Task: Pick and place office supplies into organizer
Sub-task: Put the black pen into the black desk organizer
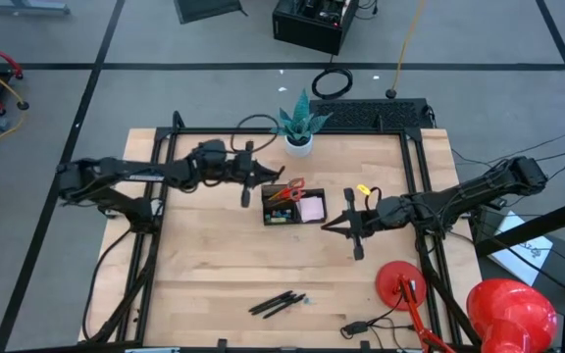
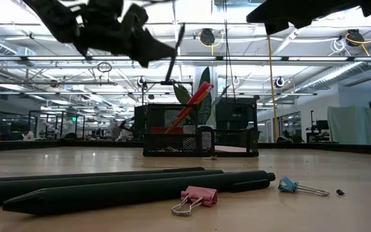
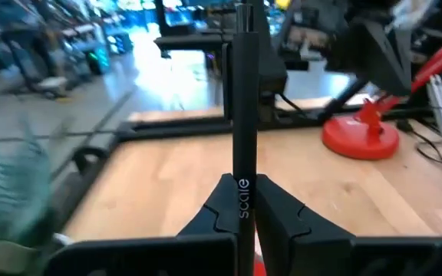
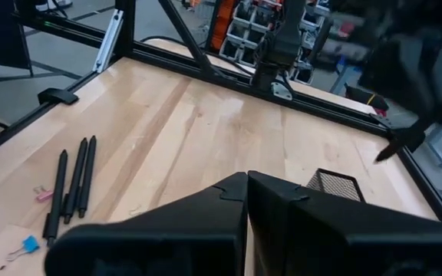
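the step in hand looks like carrying a pen to the organizer (image 1: 293, 207): the left gripper (image 1: 254, 183) hangs above the counter (image 1: 214, 265) just beside the organizer's left edge, and its fingers (image 3: 278, 211) are pressed together on a black pen (image 3: 243, 115), which stands nearly upright between them, pinched around its middle. the organizer sits toward the back middle of the counter and already holds red-handled scissors (image 1: 287, 188) and a pink sticky-note pad (image 1: 311, 209). the next move, as i judge it, calls for shifting the pen over a free compartment, lowering it while it is upright, then spreading the fingers. three more black pens (image 4: 71, 188) lie together near the front edge, with a pink clip (image 2: 194, 199) and a blue clip (image 2: 289, 185) beside them. the right gripper (image 1: 353, 226) waits just right of the organizer, fingers closed on nothing.
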Controlling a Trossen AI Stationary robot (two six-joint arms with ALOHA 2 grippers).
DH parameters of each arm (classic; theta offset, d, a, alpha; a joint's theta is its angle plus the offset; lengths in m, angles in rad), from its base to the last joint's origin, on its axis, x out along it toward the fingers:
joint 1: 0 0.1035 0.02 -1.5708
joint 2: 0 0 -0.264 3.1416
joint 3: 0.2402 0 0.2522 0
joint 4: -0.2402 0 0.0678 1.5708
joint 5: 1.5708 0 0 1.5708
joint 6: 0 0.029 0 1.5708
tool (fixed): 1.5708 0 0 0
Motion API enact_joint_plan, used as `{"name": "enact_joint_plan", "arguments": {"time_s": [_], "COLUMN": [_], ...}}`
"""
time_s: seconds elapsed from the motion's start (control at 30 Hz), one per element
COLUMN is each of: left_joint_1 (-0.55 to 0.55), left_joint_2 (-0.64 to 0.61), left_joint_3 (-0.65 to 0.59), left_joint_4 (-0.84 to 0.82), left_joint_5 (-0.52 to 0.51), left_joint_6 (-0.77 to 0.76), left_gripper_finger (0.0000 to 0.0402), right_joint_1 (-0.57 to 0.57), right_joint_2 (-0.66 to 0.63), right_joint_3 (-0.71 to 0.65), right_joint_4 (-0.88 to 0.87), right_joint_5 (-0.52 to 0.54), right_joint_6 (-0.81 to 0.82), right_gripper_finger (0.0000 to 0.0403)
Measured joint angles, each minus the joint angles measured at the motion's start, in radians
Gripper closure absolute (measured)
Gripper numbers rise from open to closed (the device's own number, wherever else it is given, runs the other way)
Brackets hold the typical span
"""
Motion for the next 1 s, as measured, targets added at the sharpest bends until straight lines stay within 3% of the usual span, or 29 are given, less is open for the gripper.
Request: {"name": "enact_joint_plan", "arguments": {"time_s": [0.3,1.0], "left_joint_1": [-0.013,-0.054], "left_joint_2": [0.188,0.195], "left_joint_3": [0.0,0.0], "left_joint_4": [0.159,-0.016], "left_joint_5": [0.041,-0.067], "left_joint_6": [-0.059,-0.06], "left_gripper_finger": [0.0386,0.039], "right_joint_1": [-0.011,-0.011], "right_joint_2": [0.0,0.0], "right_joint_3": [0.0,0.0], "right_joint_4": [-0.004,-0.003], "right_joint_5": [0.0,0.0], "right_joint_6": [-0.023,-0.023], "right_gripper_finger": [0.0399,0.0399]}}
